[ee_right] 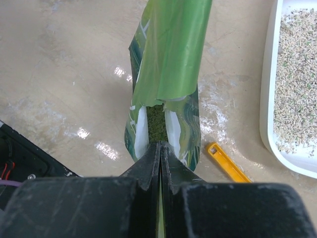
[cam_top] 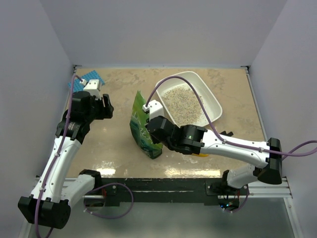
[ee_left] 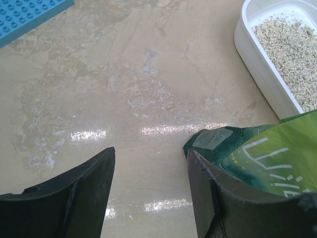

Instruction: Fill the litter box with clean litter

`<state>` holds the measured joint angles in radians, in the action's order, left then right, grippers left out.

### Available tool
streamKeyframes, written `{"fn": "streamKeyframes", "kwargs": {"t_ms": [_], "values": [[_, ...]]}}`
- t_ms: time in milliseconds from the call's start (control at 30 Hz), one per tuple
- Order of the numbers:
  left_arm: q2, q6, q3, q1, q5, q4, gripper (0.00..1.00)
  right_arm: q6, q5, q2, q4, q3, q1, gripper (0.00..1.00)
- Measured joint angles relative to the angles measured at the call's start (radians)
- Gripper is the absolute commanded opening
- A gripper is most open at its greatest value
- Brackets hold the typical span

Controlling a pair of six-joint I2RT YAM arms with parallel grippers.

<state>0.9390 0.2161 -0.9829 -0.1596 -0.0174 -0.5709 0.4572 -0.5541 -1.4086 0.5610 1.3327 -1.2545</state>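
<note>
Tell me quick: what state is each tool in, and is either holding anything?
Left tool: open, holding nothing.
Right tool: closed, pinching the green bag.

litter [cam_top: 182,103] in litter box [cam_top: 212,99]; pouch [cam_top: 140,130] left

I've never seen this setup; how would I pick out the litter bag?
Find the white litter box at the table's far right. Just left of it stands a glossy green pouch, pinched by the right gripper. Nothing else there is green.
</note>
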Motion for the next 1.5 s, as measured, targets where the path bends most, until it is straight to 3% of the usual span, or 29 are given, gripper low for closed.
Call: {"fn": "streamKeyframes", "kwargs": {"t_ms": [300,333,400,433,533,600,867,1167,1500], "values": [[-0.006,0.0,0.016,-0.001,0.001,0.0,0.65,0.007,-0.001,-0.021,0.004,-0.005,0.0,0.0],[-0.006,0.0,0.016,-0.001,0.001,0.0,0.65,0.007,0.001,-0.021,0.004,-0.005,0.0,0.15],[-0.006,0.0,0.016,-0.001,0.001,0.0,0.65,0.008,0.016,-0.021,0.007,-0.006,0.001,0.36],[-0.006,0.0,0.016,-0.001,0.001,0.0,0.65,0.006,0.027,-0.021,0.008,-0.006,0.003,0.6],[-0.006,0.0,0.016,-0.003,0.001,0.0,0.65,-0.003,0.085,-0.021,0.007,-0.009,0.006,0.88],[-0.006,0.0,0.016,-0.005,0.001,0.0,0.65,-0.006,0.117,-0.021,0.006,-0.009,0.008,0.95],[-0.007,0.0,0.016,-0.006,0.001,0.0,0.65,-0.033,0.206,-0.054,0.021,0.032,0.031,0.97],[-0.012,0.0,0.016,-0.006,0.0,0.0,0.65,-0.027,0.207,-0.056,0.074,0.091,0.031,0.95],[-0.012,0.0,0.016,-0.007,-0.001,0.0,0.65,0.082,0.092,0.195,0.204,0.13,0.031,0.95]]}}
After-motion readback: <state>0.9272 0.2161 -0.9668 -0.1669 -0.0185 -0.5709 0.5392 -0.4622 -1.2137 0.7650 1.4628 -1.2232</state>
